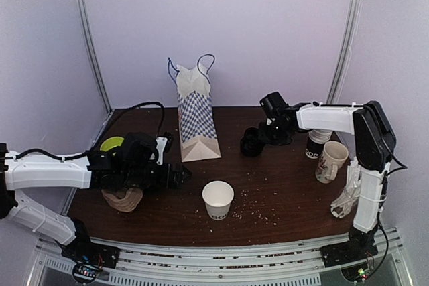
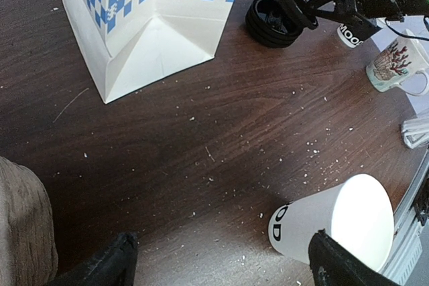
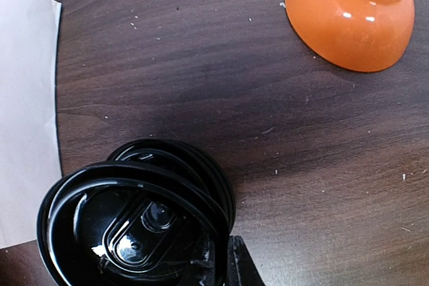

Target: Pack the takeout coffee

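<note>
1. The paper cup (image 1: 218, 199) stands upright on the dark wooden table (image 1: 281, 192), near the front edge and about in the middle. It is white with black print on its lower part, and its mouth is open; the lid is not yet on it.
2. The right gripper (image 2: 314, 9) is closed on the rim of one black lid (image 2: 295, 3). The lid is tilted and sits just above the stack of lids (image 2: 269, 23). I cannot tell if its lower edge touches the stack.
3. In the right wrist view, the held lid fills the lower left corner, with the stack of lids directly behind it.
4. The left gripper (image 2: 222, 252) has its two fingers wide apart and holds nothing. It hovers low over the table, to the left of the paper cup. In the top view it is near the cup but apart from it.
5. The paper bag (image 1: 196, 115), white with a blue check pattern, stands upright at the back of the table, to the left of the stack of lids.
6. An orange bowl (image 3: 348, 15) lies upside down behind the lids.
7. On the right side there is a white mug (image 1: 330, 162) with a red pattern, and just behind it a stack of paper cups (image 1: 317, 142).
</note>
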{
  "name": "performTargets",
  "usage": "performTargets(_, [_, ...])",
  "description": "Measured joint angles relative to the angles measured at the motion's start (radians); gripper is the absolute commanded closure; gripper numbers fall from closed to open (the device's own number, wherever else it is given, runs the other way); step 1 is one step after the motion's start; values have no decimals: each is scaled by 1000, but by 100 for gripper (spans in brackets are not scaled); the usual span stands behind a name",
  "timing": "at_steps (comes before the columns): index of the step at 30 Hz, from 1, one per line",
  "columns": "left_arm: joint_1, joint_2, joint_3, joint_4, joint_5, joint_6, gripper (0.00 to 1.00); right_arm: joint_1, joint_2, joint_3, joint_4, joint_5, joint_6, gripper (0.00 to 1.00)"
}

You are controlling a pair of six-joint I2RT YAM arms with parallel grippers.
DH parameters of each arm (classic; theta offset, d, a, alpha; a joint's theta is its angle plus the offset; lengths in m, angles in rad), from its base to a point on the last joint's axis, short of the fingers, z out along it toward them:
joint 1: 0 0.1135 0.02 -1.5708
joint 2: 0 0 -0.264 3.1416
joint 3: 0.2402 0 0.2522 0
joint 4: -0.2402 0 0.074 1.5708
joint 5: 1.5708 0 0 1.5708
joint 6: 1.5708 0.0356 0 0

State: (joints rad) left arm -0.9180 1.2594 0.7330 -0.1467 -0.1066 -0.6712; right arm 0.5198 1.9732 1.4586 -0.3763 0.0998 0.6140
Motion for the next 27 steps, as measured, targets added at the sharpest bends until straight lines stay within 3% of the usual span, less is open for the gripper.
performTargets(10, [0,5,0,11,17,0,8,3,-96,-27,-31,-15,-21,100])
performTargets(16, [-1,-8,12,9,26,0,6,54,-261,-108,-79,-11,-65,100])
performTargets(21, [-50,-20,102,-8,39,9,2,218,-471,-164,-130,34,-108,100])
performTargets(27, [-148,36,286,13,85,2,2,416,-603,-224,-173,128,-97,100])
